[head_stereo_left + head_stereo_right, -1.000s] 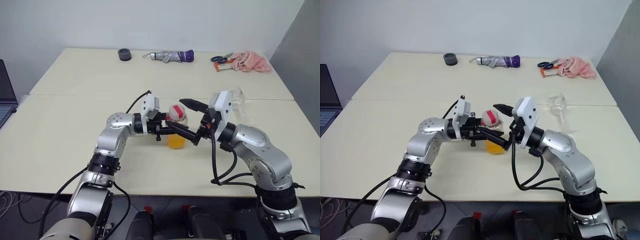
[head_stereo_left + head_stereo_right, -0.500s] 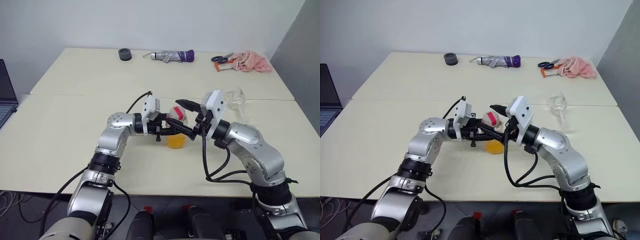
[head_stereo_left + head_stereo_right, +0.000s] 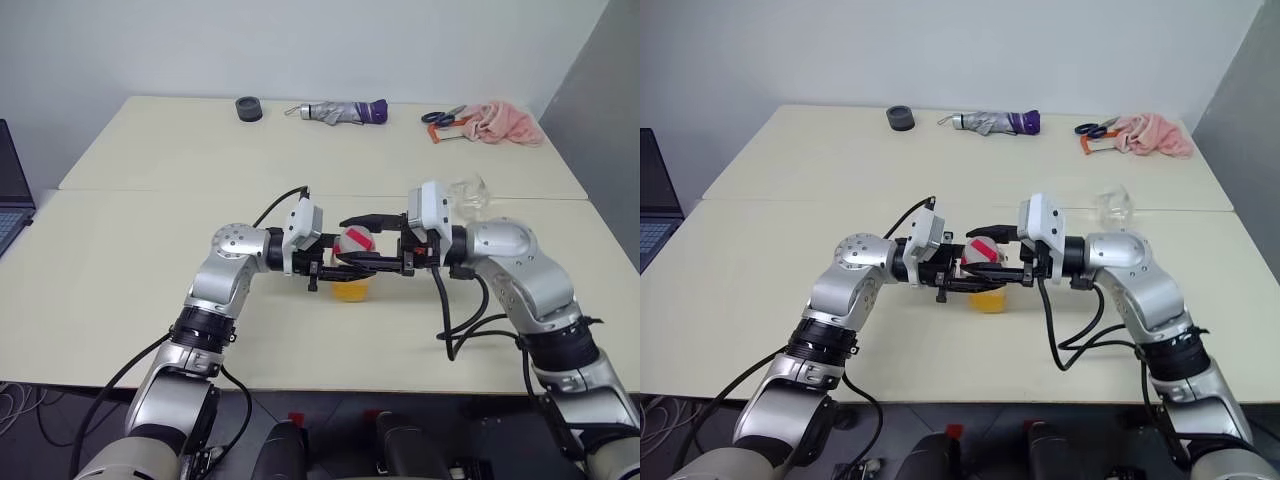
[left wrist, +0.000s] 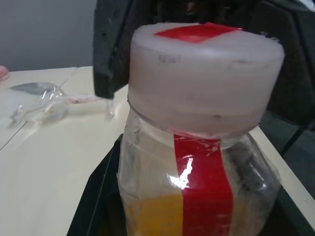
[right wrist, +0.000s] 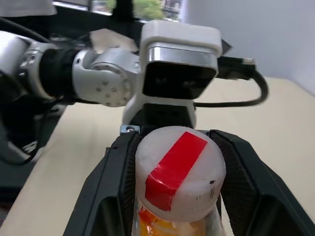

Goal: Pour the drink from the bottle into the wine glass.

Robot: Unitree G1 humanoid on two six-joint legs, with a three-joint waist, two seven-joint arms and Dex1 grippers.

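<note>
The matte cream table (image 3: pixel 120 290) carries everything. Above its near half, the bottle (image 3: pixel 352 262) of clear, squarish plastic stands upright, long axis vertical, its red stripe (image 4: pixel 202 191) running down the side and its white cap (image 5: pixel 179 167) topped with red tape. The left gripper (image 3: pixel 335 262) is clamped tight on the upper body, its black fingers above the orange-yellow drink (image 3: pixel 351 290) at the bottom. The right gripper (image 3: pixel 370 240) brackets the cap, fingers flanking it; actual contact is unclear. The wine glass (image 3: pixel 470 195), clear and colourless, is hard to make out behind the right arm.
</note>
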